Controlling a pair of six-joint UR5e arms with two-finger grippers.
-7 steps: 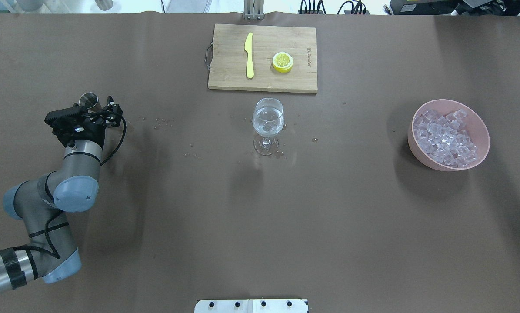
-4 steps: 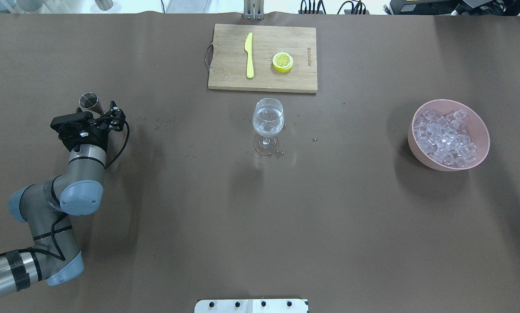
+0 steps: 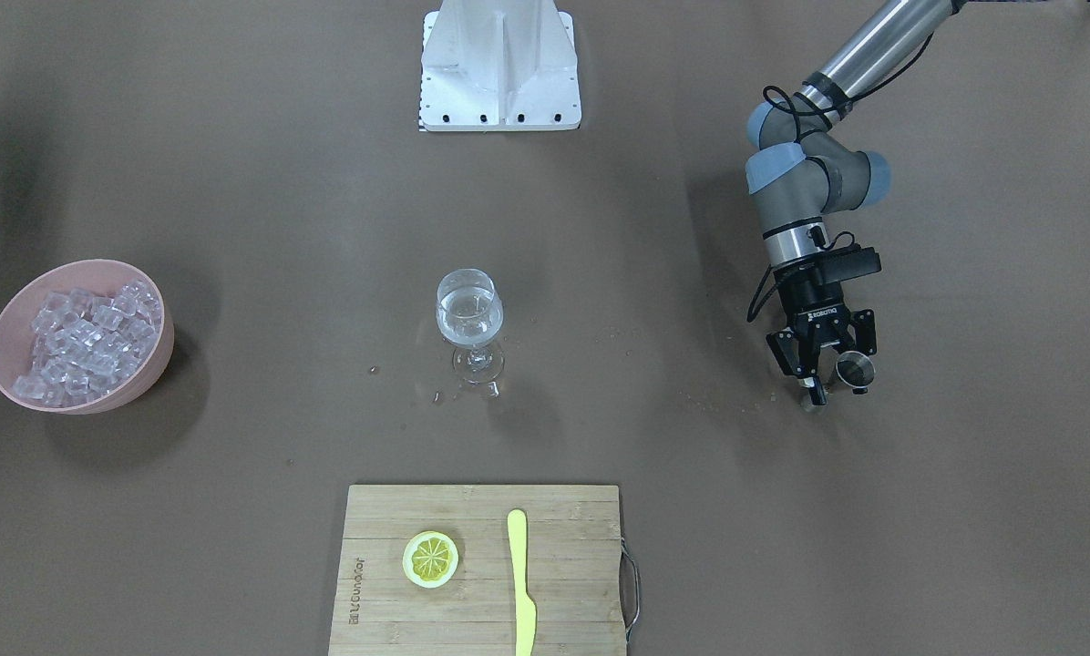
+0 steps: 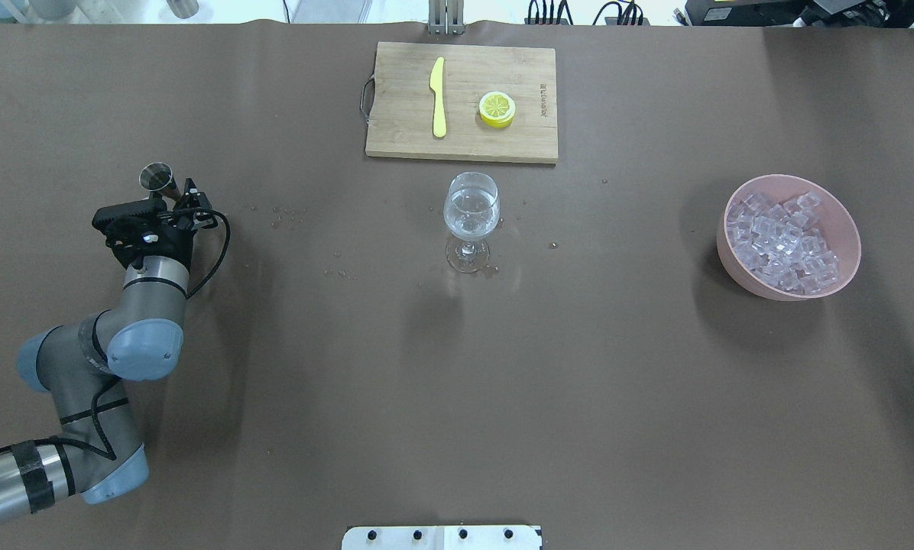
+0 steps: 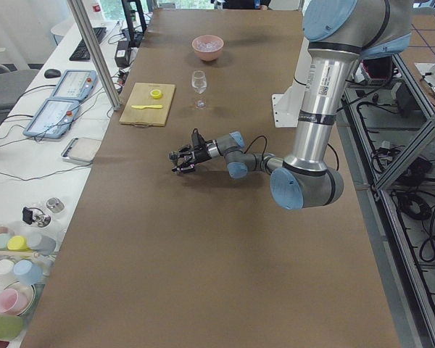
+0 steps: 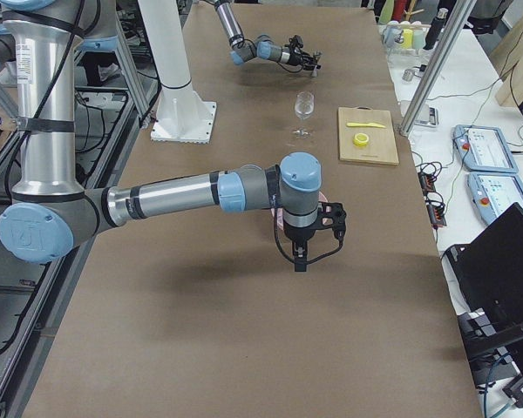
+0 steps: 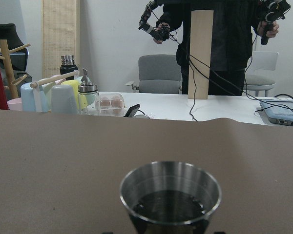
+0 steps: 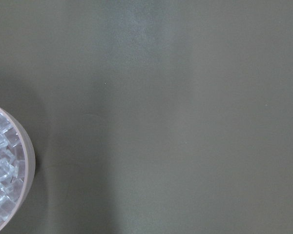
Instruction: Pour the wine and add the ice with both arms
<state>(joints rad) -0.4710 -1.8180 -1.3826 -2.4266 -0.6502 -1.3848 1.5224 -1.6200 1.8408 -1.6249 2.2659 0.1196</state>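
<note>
Front-facing camera: my left gripper hangs low at the robot's left end of the table, jaws spread. The steel jigger stands upright right at its fingertips, and I cannot tell whether a finger touches it. The wine lies as a shallow clear pool in the stemmed glass at mid-table, with droplets around the foot. I judge the jigger's pour to be next, then the ice. It is heaped in the pink bowl, well apart from the glass.

Overhead: the cubes look glossy and loosely piled, each far smaller than the glass's bowl. I expect them to be hard, light and slippery. I would pinch one on top of the heap across two flat faces, never a corner, or it may squirt out. The glass looks fragile and top-heavy, so I would release cubes low and clear of the rim.

Left side camera: the near arm reaches out low, with the jigger at its tip.

Right side camera: my right gripper points down in front of the bowl. I cannot tell how its jaws stand.

Left wrist: the jigger fills the lower centre, with a pool of liquid inside.

Right wrist: just the bowl's rim and a few cubes at the lower left, with no fingers in shot.
</note>
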